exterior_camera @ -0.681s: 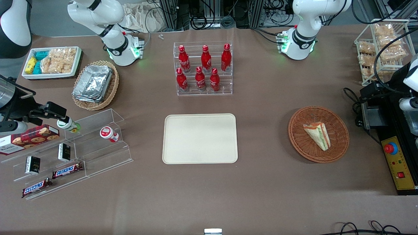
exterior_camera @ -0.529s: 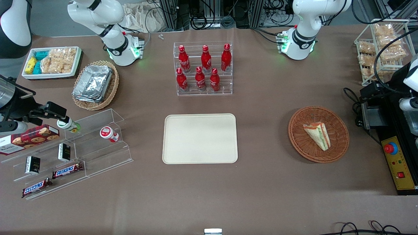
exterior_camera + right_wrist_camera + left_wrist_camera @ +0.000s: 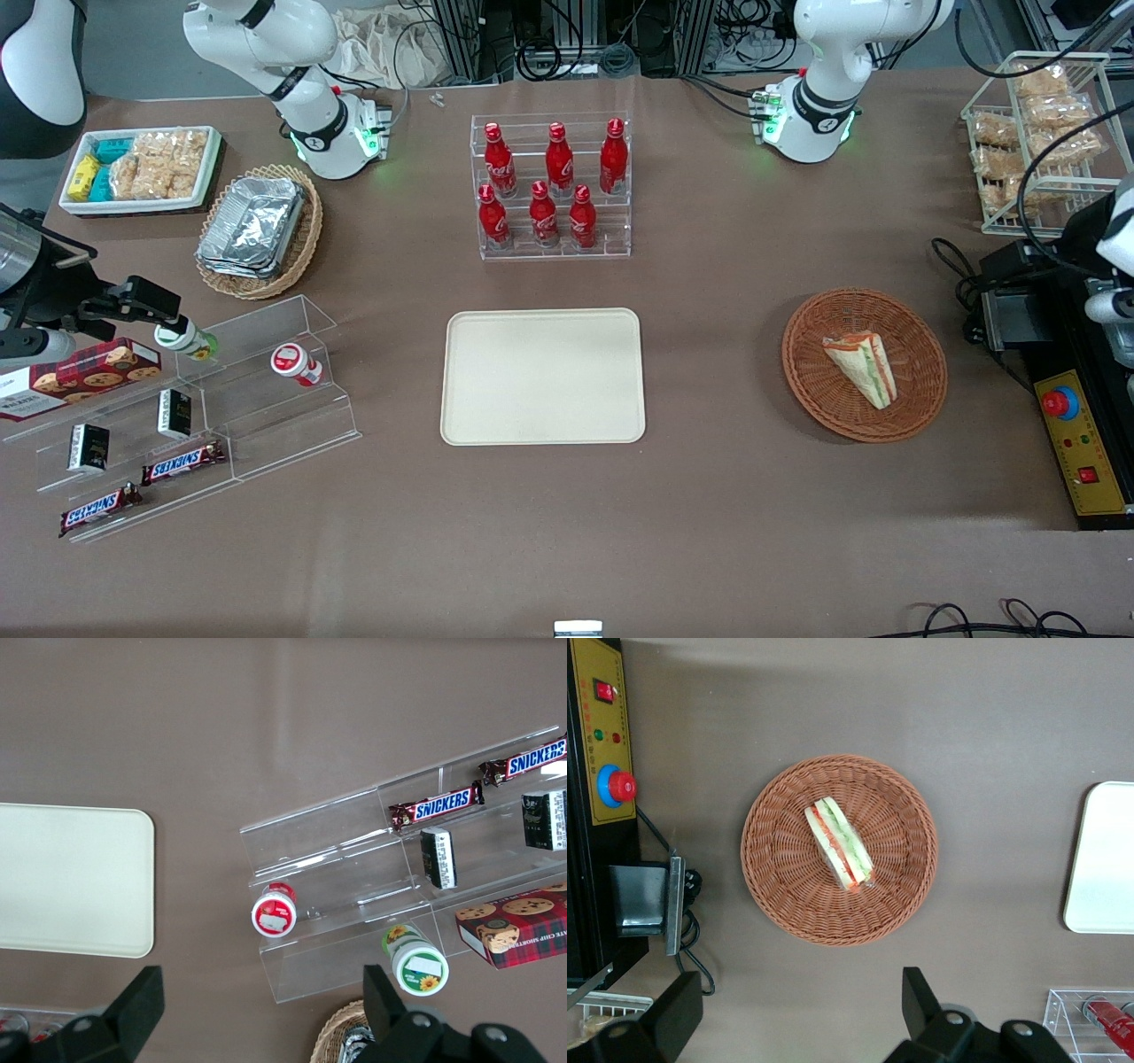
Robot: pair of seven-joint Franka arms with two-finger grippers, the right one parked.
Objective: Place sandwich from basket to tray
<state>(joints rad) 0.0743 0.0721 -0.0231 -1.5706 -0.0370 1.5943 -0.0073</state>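
Note:
The sandwich (image 3: 862,367) is a pale bread wedge with green and orange-red stripes. It lies in the round reddish-brown wicker basket (image 3: 921,383), toward the working arm's end of the table. The sandwich (image 3: 838,843) and basket (image 3: 778,870) also show in the left wrist view, seen from high above. My left gripper (image 3: 799,992) hangs well above the table beside the basket, open, with nothing between its fingers (image 3: 920,995). In the front view it shows dark at the working arm's edge (image 3: 1019,259). The cream tray (image 3: 542,376) lies flat mid-table and holds nothing.
A black control box with a red stop button (image 3: 1060,403) and cables (image 3: 952,266) sit beside the basket. A clear rack of red bottles (image 3: 551,186) stands farther from the front camera than the tray. A wire snack rack (image 3: 1036,133) stands at the working arm's end.
The left gripper has shifted slightly, a little nearer the front camera. The sandwich, basket and tray have not moved.

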